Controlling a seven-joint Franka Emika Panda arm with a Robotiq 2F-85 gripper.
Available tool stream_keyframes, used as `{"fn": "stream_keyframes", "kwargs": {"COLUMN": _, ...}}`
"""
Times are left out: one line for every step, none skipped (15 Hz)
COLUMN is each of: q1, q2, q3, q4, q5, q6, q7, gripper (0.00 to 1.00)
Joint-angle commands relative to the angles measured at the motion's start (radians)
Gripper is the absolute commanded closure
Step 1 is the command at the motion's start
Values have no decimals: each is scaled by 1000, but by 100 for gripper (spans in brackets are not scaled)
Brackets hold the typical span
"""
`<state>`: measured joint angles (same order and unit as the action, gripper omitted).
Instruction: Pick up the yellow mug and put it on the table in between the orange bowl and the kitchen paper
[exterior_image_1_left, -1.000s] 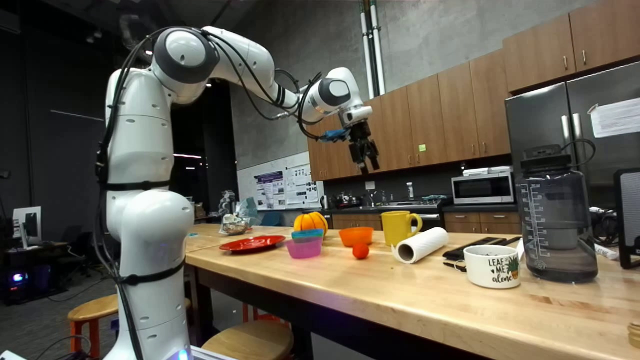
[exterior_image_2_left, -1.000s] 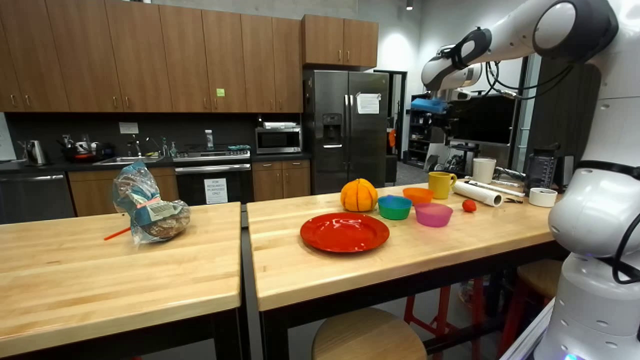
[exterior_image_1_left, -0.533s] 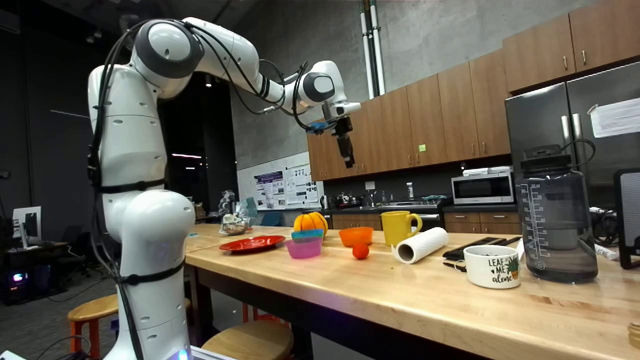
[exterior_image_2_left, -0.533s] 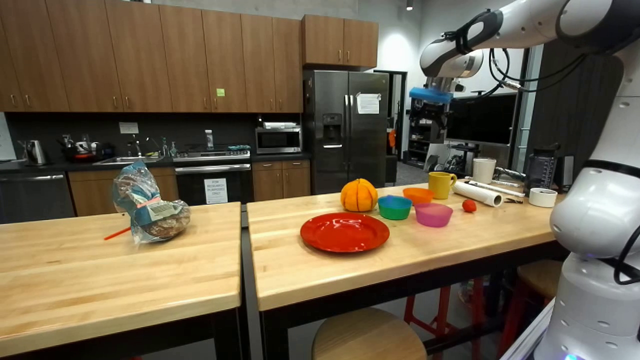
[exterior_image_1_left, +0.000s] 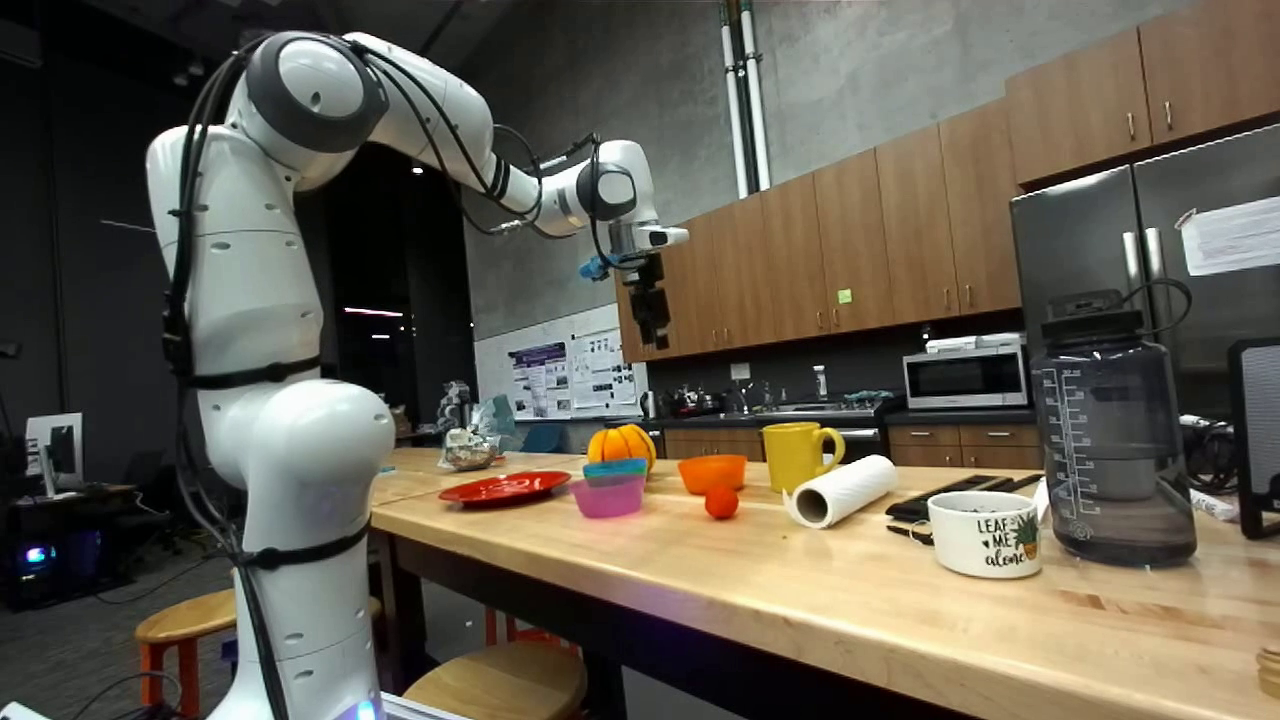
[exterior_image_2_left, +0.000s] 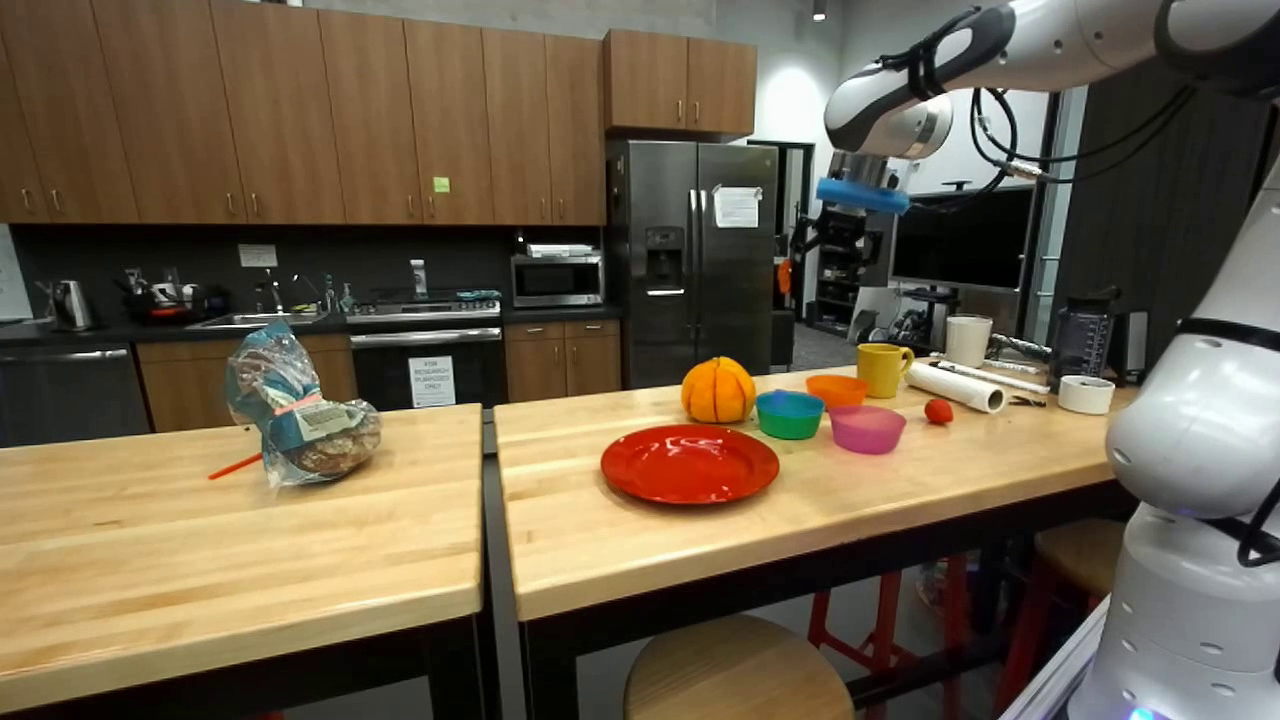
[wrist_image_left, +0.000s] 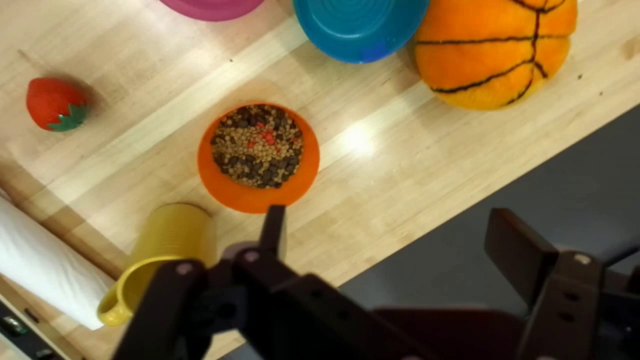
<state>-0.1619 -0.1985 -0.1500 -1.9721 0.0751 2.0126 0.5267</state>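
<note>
The yellow mug (exterior_image_1_left: 793, 455) stands upright on the wooden table (exterior_image_1_left: 650, 550), between the orange bowl (exterior_image_1_left: 712, 475) and the white roll of kitchen paper (exterior_image_1_left: 850, 487). The same row shows in an exterior view, with the mug (exterior_image_2_left: 878, 372), the bowl (exterior_image_2_left: 836, 390) and the roll (exterior_image_2_left: 955, 385). In the wrist view the mug (wrist_image_left: 175, 232) is at lower left, partly hidden by a finger. The bowl (wrist_image_left: 245, 197) holds small brown grains. The roll (wrist_image_left: 40, 265) lies at the left edge. My gripper (wrist_image_left: 387, 212) is open and empty, high above the table (exterior_image_1_left: 653, 342).
A pink bowl (exterior_image_2_left: 867, 430), a teal bowl (exterior_image_2_left: 790, 415), an orange pumpkin-like lump (exterior_image_2_left: 718, 390) and a red plate (exterior_image_2_left: 690, 465) stand on the table. A red strawberry (wrist_image_left: 56, 104) lies near the roll. A white patterned mug (exterior_image_1_left: 985, 532) and a dark bottle (exterior_image_1_left: 1115, 450) stand farther along.
The arm has drawn back and the gripper has moved away from above the mug toward the plate side, turning as it went. The mug, bowl and roll have not moved.
</note>
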Motion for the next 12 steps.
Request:
{"fn": "stream_keyframes", "kwargs": {"q1": 17, "q2": -73, "q3": 9, "q4": -66, "q5": 39, "q6": -29, "q7": -185, "gripper": 0}}
{"fn": "stream_keyframes", "kwargs": {"q1": 23, "q2": -85, "q3": 11, "q4": -78, "q5": 43, "q6": -40, "q7": -235, "gripper": 0}}
{"fn": "stream_keyframes", "kwargs": {"q1": 28, "q2": -99, "q3": 13, "q4": -90, "q5": 47, "q6": -54, "q7": -284, "gripper": 0}}
{"fn": "stream_keyframes", "kwargs": {"q1": 34, "q2": -110, "q3": 13, "q4": -99, "q5": 52, "q6": -70, "q7": -334, "gripper": 0}}
{"fn": "stream_keyframes", "kwargs": {"q1": 41, "q2": -122, "q3": 13, "q4": -112, "q5": 55, "q6": -85, "q7": -384, "gripper": 0}}
{"fn": "stream_keyframes", "kwargs": {"q1": 47, "q2": -135, "q3": 13, "q4": -123, "q5": 55, "q6": -104, "q7": -432, "gripper": 0}}
{"fn": "stream_keyframes", "kwargs": {"q1": 54, "q2": -145, "q3": 12, "q4": -136, "q5": 56, "q6": -118, "q7": -482, "gripper": 0}}
{"fn": "stream_keyframes", "kwargs": {"q1": 61, "q2": -156, "q3": 11, "q4": -147, "q5": 53, "q6": -137, "q7": -528, "gripper": 0}}
{"fn": "stream_keyframes", "kwargs": {"q1": 68, "q2": -166, "q3": 10, "q4": -158, "q5": 51, "q6": -155, "q7": -576, "gripper": 0}}
{"fn": "stream_keyframes", "kwargs": {"q1": 75, "q2": -175, "q3": 7, "q4": -169, "q5": 55, "q6": -172, "q7": -624, "gripper": 0}}
{"fn": "stream_keyframes", "kwargs": {"q1": 82, "q2": -182, "q3": 2, "q4": -179, "q5": 59, "q6": -188, "q7": -675, "gripper": 0}}
{"fn": "stream_keyframes", "kwargs": {"q1": 85, "q2": -188, "q3": 0, "q4": -189, "q5": 61, "q6": -197, "q7": -708, "gripper": 0}}
